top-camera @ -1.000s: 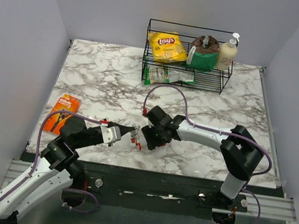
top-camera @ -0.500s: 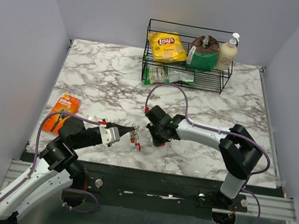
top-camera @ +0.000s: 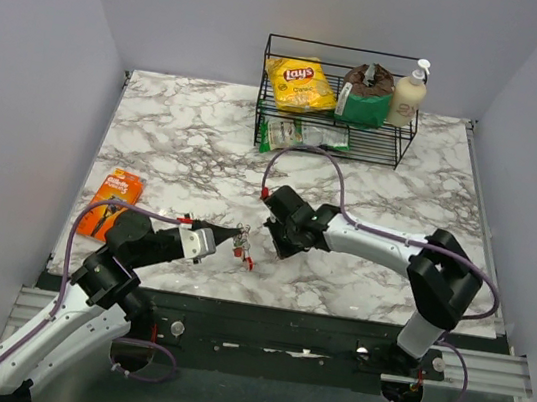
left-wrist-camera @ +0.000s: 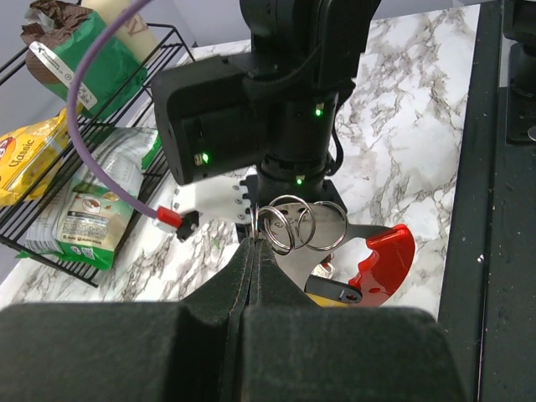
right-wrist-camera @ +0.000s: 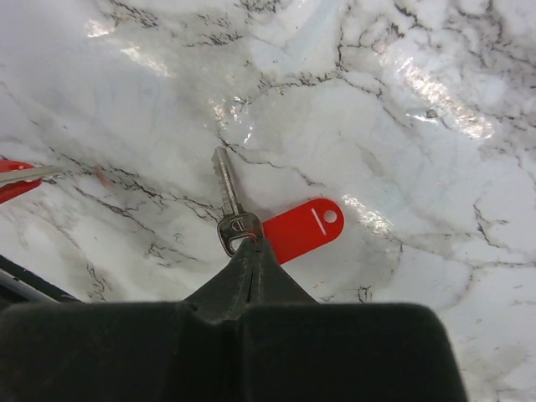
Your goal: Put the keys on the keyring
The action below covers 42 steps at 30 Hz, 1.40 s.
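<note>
Keyring (left-wrist-camera: pixel 289 224) is pinched in the fully closed left claw (left-wrist-camera: pixel 254 244), above the counter's (left-wrist-camera: pixel 402 126) near edge, with a red loop (left-wrist-camera: pixel 385 255) hanging off it. Just right of it, the right claw (right-wrist-camera: pixel 249 251) is closed on the head of a key (right-wrist-camera: pixel 226 188). A red tag (right-wrist-camera: pixel 306 228) sits beside the key.

Bare table (top-camera: pixel 187 138) is lying open left of centre. The wire rack (top-camera: pixel 355 160) is blocking the far edge, the razor pack (top-camera: pixel 112 200) the left side; the right gripper (right-wrist-camera: pixel 251 248) is standing just beyond the keyring (left-wrist-camera: pixel 291 224).
</note>
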### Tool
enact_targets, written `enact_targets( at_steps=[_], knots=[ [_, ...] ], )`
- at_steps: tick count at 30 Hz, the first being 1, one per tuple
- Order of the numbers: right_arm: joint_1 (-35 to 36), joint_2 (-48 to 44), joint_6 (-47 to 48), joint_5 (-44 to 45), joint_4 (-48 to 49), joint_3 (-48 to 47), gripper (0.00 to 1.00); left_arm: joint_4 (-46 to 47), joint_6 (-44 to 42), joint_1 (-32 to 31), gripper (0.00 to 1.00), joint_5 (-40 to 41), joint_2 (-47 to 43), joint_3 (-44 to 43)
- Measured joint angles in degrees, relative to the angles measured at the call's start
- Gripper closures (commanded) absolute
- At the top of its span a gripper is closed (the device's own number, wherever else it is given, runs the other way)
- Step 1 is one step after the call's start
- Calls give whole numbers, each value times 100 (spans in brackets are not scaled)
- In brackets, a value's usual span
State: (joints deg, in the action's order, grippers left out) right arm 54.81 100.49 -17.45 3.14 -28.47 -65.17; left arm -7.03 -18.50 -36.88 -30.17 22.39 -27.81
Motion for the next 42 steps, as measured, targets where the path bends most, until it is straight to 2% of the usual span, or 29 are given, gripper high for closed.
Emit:
enact_targets(
  at_steps=[10, 19, 25, 31, 35, 42],
  knots=[
    [-247, -1117, 721, -76, 118, 0, 99, -223, -103, 0, 100, -4, 125, 0],
    [-352, -2343, 1873, -809, 778, 122, 100, -400, -310, 0, 100, -57, 470, -22],
    [-557, -2765, 2223, -1812, 1078, 245, 99, -595, -494, 0, 100, -70, 608, -98],
    [-1119, -2979, 2129, -3335, 1475, 398, 100, -610, -649, 0, 100, -90, 706, -210],
    [-1165, -2975, 2020, -4092, 1613, 402, 99, -610, -732, 0, 100, -98, 802, -295],
    [-1165, -2756, 1788, -4769, 1733, 369, 100, -610, -1032, 0, 100, -92, 957, -461]
  ],
)
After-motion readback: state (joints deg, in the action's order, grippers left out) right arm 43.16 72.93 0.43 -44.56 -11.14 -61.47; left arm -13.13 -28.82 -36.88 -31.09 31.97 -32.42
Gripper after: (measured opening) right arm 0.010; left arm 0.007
